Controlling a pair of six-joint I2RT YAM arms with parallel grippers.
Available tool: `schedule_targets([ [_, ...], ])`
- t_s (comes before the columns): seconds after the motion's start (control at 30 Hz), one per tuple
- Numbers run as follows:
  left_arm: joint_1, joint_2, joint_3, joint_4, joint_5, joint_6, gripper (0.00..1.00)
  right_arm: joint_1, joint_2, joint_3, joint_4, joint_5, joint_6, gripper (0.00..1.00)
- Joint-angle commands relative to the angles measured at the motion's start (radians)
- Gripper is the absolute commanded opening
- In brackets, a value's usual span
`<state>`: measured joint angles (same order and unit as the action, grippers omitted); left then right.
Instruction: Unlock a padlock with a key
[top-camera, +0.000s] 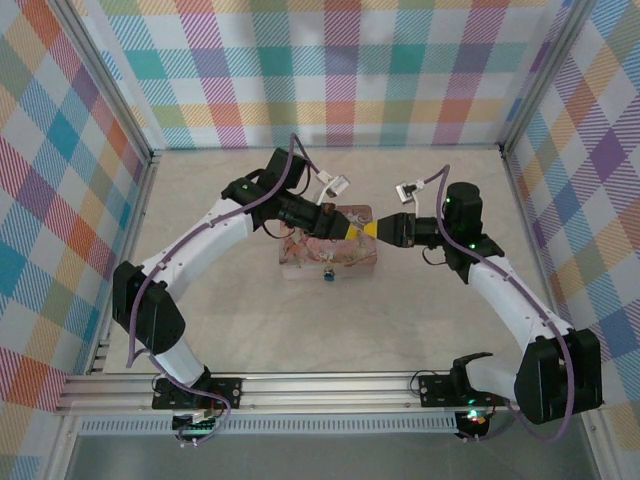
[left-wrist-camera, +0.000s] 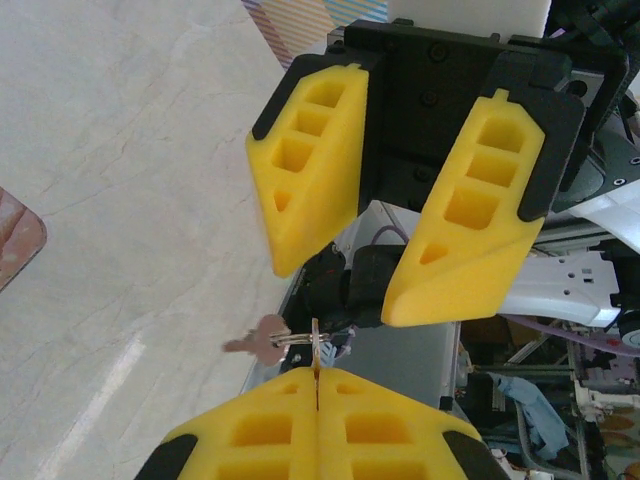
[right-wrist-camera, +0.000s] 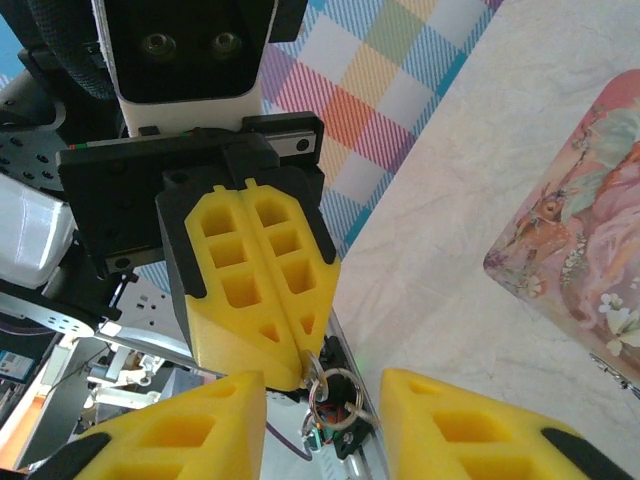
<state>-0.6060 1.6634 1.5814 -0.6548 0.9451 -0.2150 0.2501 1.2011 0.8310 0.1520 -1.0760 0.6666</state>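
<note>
My left gripper (left-wrist-camera: 317, 372) is shut on a key (left-wrist-camera: 317, 352), seen edge-on between its yellow tips. A ring hangs from that key with a second key (left-wrist-camera: 258, 345) dangling to the left. In the right wrist view the key ring (right-wrist-camera: 341, 387) hangs below the left gripper (right-wrist-camera: 303, 368) and sits in the gap of my right gripper (right-wrist-camera: 322, 392), whose fingers stand apart on either side without touching it. In the top view the left gripper (top-camera: 358, 229) and right gripper (top-camera: 372, 230) meet tip to tip above a floral box (top-camera: 300, 262). A small blue item (top-camera: 327, 276) lies at the box's near edge, too small to tell whether it is the padlock.
The floral box (right-wrist-camera: 590, 240) rests on a pale marble-look tabletop (top-camera: 240, 330). Plaid walls (top-camera: 330, 70) enclose the back and both sides. An aluminium rail (top-camera: 320, 388) runs along the near edge by the arm bases.
</note>
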Motion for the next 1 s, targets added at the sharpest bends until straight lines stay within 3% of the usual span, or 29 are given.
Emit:
schedule_targets([
  [0.0, 0.003, 0.0, 0.025, -0.023, 0.037, 0.025, 0.0, 0.015, 0.009, 0.004, 0.073, -0.036, -0.001, 0.35],
  [0.47, -0.001, -0.008, 0.014, -0.01, 0.055, 0.029, 0.0, 0.051, 0.013, 0.001, 0.07, -0.048, -0.025, 0.33],
  [0.67, -0.008, -0.014, 0.005, -0.009, 0.06, 0.032, 0.0, 0.055, 0.011, 0.001, 0.066, -0.052, -0.035, 0.24],
  [0.87, -0.008, -0.021, 0.01, -0.009, 0.059, 0.039, 0.0, 0.056, 0.009, -0.008, 0.057, -0.064, -0.055, 0.01],
  [0.97, -0.008, -0.018, 0.014, -0.009, 0.05, 0.037, 0.0, 0.056, 0.004, -0.012, 0.04, -0.058, -0.069, 0.0],
])
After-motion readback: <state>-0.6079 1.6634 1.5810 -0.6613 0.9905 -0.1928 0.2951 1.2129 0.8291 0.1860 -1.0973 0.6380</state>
